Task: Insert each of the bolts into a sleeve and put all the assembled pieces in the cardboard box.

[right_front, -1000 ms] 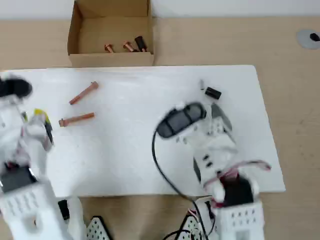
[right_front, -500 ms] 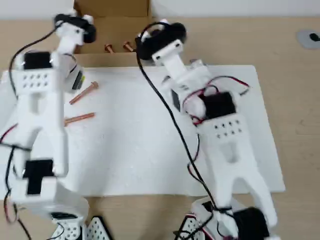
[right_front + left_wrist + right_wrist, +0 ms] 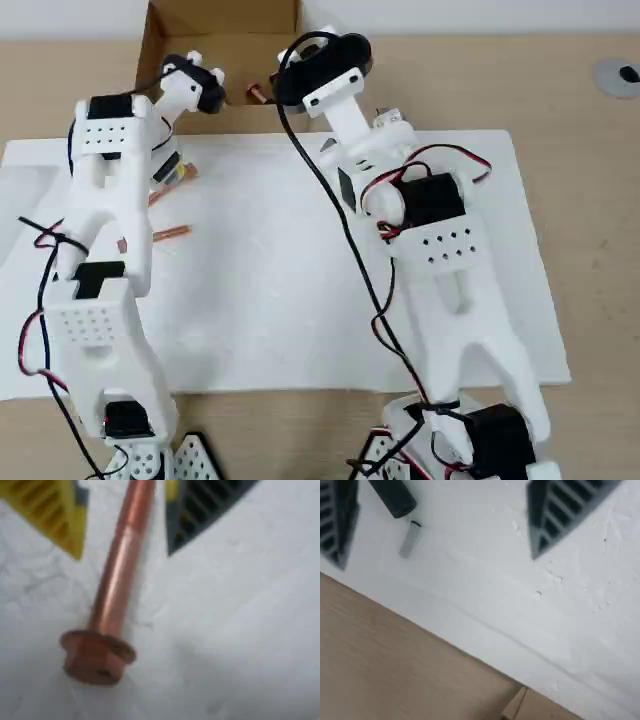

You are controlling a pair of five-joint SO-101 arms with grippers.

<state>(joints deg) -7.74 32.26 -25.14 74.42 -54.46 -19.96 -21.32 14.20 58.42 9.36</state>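
Bolt (image 3: 107, 615) lies between parted jaws of left end effector (image 3: 122, 554), lined up for grasping; right end effector (image 3: 437, 555), also parted, hovers beside sleeve (image 3: 395, 497).

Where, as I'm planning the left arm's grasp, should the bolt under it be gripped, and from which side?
Grip the bolt by its smooth shank, midway, coming down from above. It lies flat on the white sheet, so only its sides are free; the open left pincer straddles the shank, clear of the wide flanged head.
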